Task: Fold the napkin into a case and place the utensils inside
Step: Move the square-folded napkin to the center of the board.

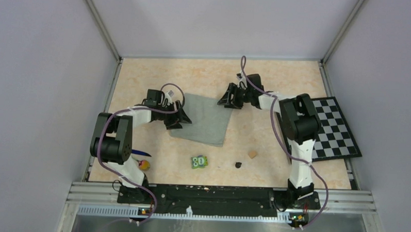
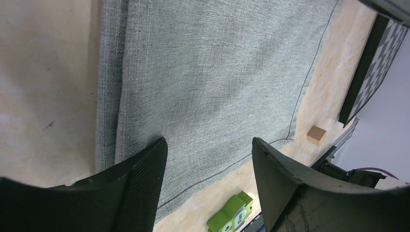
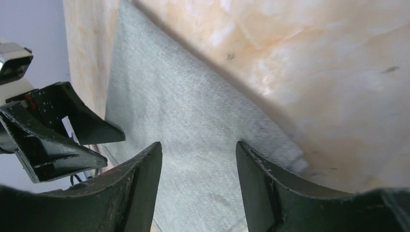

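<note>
One grey napkin (image 1: 206, 118) lies flat in the middle of the table (image 1: 277, 82). The left wrist view shows a doubled strip along one side, but it is not yet a narrow case. Both utensils, the blue piece (image 1: 140, 153) and the yellow-headed piece (image 1: 146, 164), lie well apart from it at the table's near left corner.

The likely trouble comes from the soft cloth. A pinch may catch only the top layer, or drag the whole napkin along instead of folding it. Uneven pulls by the two claws would skew the fold and leave a pouch too crooked for the utensils. The owl block (image 1: 199, 161), near the napkin's near edge, could get swept by a flap.

The left claw (image 2: 208, 145) hangs over the napkin's left part, jaws apart and empty; I cannot tell whether its tips touch cloth. The right claw (image 3: 198, 150) hangs by the far right corner, jaws likewise apart and empty.
</note>
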Motion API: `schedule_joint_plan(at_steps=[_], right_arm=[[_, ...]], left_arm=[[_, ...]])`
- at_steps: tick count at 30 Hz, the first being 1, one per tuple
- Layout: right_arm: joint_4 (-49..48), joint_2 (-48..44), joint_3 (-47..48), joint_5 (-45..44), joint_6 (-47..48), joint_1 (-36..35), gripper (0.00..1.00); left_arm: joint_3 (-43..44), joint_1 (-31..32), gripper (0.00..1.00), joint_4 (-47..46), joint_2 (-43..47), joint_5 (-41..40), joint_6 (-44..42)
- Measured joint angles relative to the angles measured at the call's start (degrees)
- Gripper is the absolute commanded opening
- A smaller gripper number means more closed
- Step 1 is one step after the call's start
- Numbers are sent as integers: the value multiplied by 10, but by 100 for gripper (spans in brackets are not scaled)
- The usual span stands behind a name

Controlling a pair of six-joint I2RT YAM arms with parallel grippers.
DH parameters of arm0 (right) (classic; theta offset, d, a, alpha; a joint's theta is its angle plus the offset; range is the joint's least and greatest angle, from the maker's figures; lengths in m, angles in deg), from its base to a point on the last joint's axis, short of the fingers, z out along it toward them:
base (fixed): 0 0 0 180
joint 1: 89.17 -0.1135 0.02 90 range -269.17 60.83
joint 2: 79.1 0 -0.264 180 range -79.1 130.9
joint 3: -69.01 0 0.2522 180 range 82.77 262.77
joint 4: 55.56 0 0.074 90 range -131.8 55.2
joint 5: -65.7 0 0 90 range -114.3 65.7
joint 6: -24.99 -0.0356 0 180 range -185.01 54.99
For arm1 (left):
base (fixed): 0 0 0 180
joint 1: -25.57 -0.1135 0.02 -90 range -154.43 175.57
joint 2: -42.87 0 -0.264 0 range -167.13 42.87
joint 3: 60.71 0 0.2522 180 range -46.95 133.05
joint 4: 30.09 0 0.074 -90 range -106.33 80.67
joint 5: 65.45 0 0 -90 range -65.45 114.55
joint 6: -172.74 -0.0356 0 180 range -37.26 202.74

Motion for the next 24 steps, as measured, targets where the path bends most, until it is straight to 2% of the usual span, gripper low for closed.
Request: schedule_joint_plan(at_steps=[7, 11, 15, 18, 20, 24], right_arm=[[85, 13, 58, 0, 96, 50, 58], [186, -23, 73, -76, 144, 47, 58], [289, -113, 73, -169, 159, 28, 61], [298, -221, 33, -181, 147, -2, 61], [260, -310, -43, -146, 118, -23, 60], [179, -386, -197, -66, 49, -54, 55]], left_arm=[[-54, 3, 73, -74, 29, 2, 16], [-60, 28, 76, -83, 37, 5, 23], [-56, 63, 80, -37, 55, 11, 24], [-35, 73, 84, 21, 83, 2, 10], [-10, 69, 85, 49, 104, -21, -2], [17, 47, 83, 73, 128, -60, -20]])
